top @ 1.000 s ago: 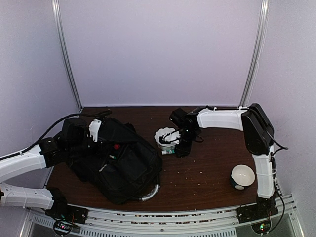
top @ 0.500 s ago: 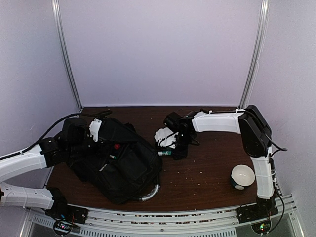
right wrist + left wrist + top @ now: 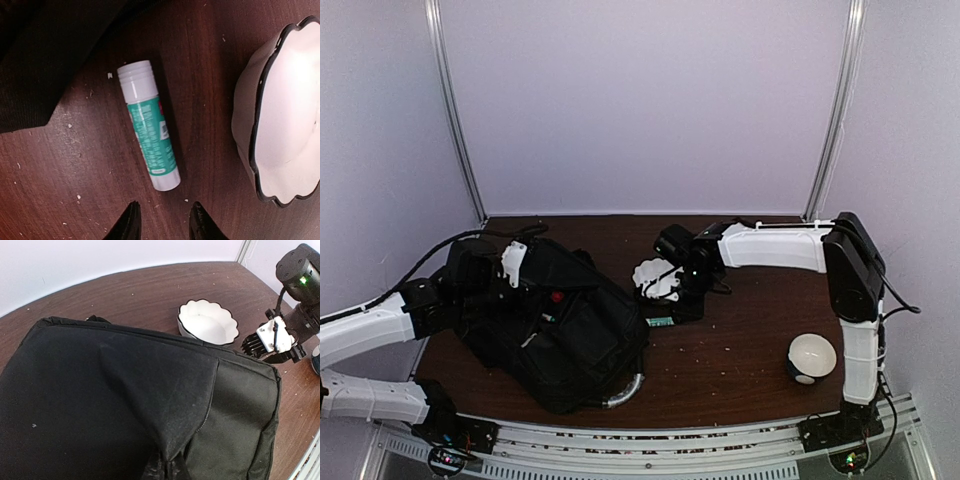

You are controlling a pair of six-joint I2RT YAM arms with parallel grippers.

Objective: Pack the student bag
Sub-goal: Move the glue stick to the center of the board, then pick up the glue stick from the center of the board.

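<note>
- We judge the step in hand to be picking up the glue stick (image 3: 148,125), which lies flat on the counter (image 3: 210,60) in the middle of the right wrist view, white cap toward the top of the frame.
- The right fingers (image 3: 129,225) show only as two dark tips at the bottom edge. They are partly spread, with bare wood between them. They hold nothing and stop just short of the near end of the stick.
- To do it well, we would bring the fingers forward until they stand on both sides of the green label, near the middle of the stick. Then we would go down close to the wood and only then squeeze. The stick is round, so a grip at its very end may let it roll or swing.
- We would keep the right tip away from the scalloped white bowl (image 3: 285,115), which is near on the right of the frame. The black fabric in the upper left is also near.
- The student bag (image 3: 555,330) lies on the left half of the counter in the top view, its grey handle (image 3: 625,392) toward the bottom edge.
- The left fingers are visible at the bottom centre of the left wrist view. They are pressed together. In the left wrist view the fabric gathers into a fold at the bottom centre, so we judge that they pinch the bag there.
</note>
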